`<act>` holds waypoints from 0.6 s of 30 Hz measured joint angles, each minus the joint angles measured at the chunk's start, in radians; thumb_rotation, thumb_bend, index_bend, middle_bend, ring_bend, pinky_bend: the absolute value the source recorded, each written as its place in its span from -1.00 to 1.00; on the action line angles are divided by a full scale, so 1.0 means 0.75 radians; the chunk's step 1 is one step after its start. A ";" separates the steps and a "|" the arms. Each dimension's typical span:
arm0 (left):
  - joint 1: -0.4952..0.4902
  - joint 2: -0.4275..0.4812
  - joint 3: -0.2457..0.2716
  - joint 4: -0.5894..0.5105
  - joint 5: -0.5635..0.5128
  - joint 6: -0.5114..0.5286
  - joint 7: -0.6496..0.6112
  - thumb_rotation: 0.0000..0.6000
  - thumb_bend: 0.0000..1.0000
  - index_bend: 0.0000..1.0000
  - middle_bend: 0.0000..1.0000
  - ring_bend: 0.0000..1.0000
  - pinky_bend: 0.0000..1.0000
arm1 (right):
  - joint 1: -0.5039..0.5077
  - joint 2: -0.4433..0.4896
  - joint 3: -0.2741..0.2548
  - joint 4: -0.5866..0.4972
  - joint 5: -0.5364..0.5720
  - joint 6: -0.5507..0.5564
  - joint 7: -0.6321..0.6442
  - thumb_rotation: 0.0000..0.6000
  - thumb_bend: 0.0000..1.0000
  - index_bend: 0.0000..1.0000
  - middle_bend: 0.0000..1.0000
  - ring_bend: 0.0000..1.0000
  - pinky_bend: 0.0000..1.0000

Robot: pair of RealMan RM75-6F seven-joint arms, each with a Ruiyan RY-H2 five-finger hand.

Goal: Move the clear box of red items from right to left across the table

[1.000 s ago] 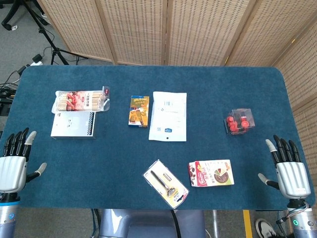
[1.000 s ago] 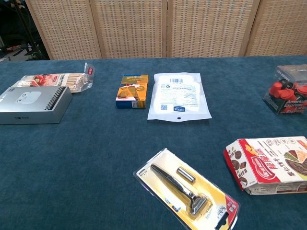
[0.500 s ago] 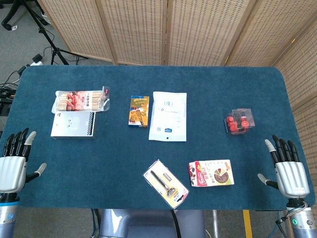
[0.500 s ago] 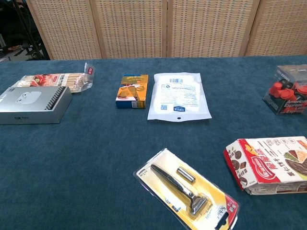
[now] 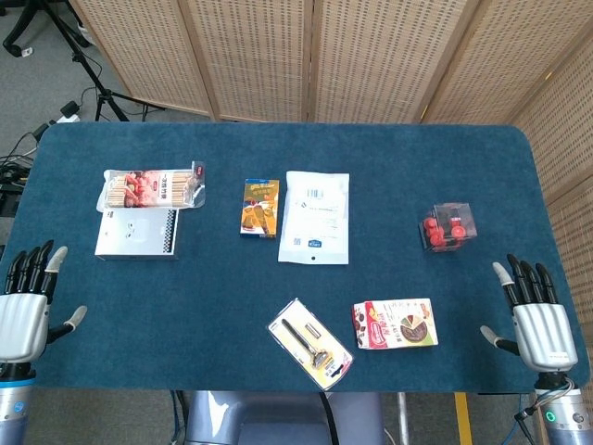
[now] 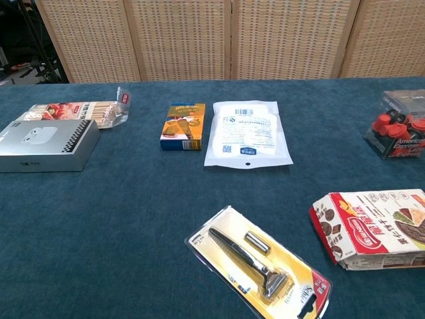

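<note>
Clear box of red items [image 5: 448,227] sits on the right side of the blue worktop [image 5: 389,167], well apart from both hands; untouched. Chest view shows the same box at the far right edge, red caps inside.

Right hand [image 5: 534,320] at the near right corner, palm down, fingers [image 5: 524,280] spread wide, holding nothing. Against the frame a second ago it has stayed in place; box has not shifted. Left hand [image 5: 24,311] at the near left corner, fingers wide apart, empty, same spot as before.

Other things unchanged in place: white pouch [image 5: 315,216] mid-worktop, small orange carton [image 5: 260,208] just beside it on the left. Snack-stick packet [image 5: 150,188] at the far left, silver box [image 5: 136,232] touching its near side. Razor in blister pack [image 5: 310,342] near the front edge, red-and-white biscuit box [image 5: 396,324] just to its right. Neither hand shows in the chest view.
</note>
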State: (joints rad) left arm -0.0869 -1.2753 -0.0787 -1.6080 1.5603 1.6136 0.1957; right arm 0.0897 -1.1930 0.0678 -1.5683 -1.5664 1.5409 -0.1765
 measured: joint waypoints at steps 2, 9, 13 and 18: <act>0.002 0.002 0.003 -0.003 0.001 -0.001 0.001 1.00 -0.64 -1.00 -1.00 -1.00 -1.00 | 0.001 0.000 -0.002 0.001 0.001 -0.005 0.001 1.00 -0.89 -1.00 -1.00 -1.00 -1.00; 0.004 0.002 0.001 -0.004 0.000 0.002 0.001 1.00 -0.64 -1.00 -1.00 -1.00 -1.00 | 0.025 0.002 0.013 -0.006 0.018 -0.043 0.004 1.00 -0.89 -1.00 -1.00 -1.00 -1.00; -0.002 -0.001 0.000 0.002 -0.014 -0.018 0.000 1.00 -0.64 -1.00 -1.00 -1.00 -1.00 | 0.076 0.029 0.046 -0.053 0.050 -0.121 -0.011 1.00 -0.89 -1.00 -1.00 -1.00 -1.00; -0.005 -0.004 -0.003 0.007 -0.023 -0.025 -0.002 1.00 -0.64 -1.00 -1.00 -1.00 -1.00 | 0.170 0.095 0.112 -0.149 0.150 -0.272 -0.081 1.00 -0.89 -1.00 -1.00 -1.00 -1.00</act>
State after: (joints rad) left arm -0.0906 -1.2782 -0.0813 -1.6025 1.5431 1.5951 0.1945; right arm 0.2170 -1.1221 0.1522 -1.6804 -1.4539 1.3372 -0.2370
